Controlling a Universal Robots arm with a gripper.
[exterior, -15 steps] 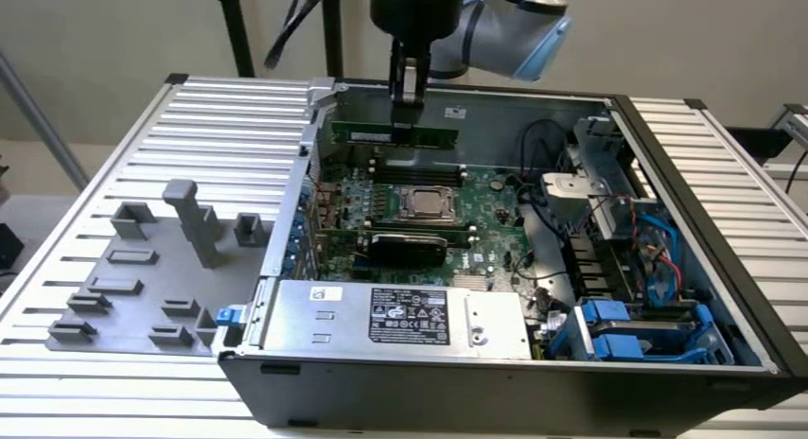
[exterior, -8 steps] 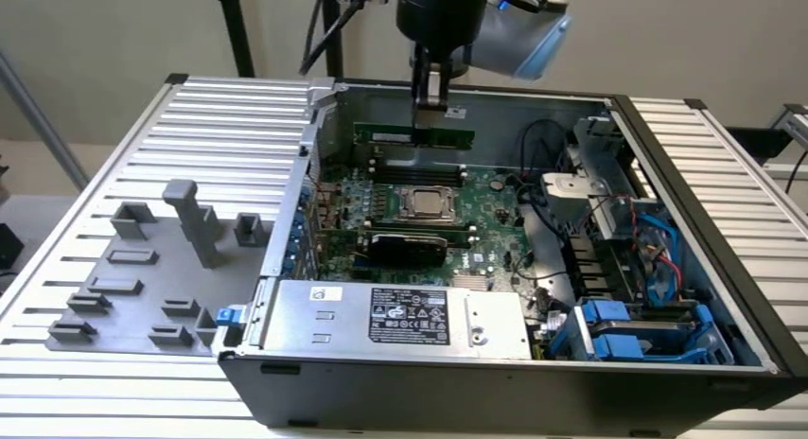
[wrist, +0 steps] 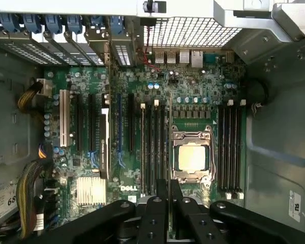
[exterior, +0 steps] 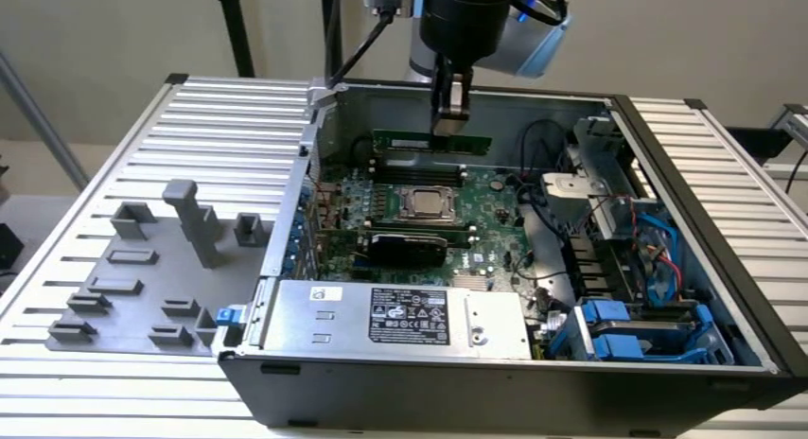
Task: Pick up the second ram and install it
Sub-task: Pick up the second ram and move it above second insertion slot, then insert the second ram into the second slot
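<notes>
The open case sits on the tabletop. The ram hangs over the green board inside. It is picked up but not yet pushed into a slot. It stands level on its thin edge, and its long side runs across the exterior view. The claw is clenched on its top edge.

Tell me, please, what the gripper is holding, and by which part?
The gripper holds the second ram by its upper long edge, near the middle, above the motherboard.
</notes>
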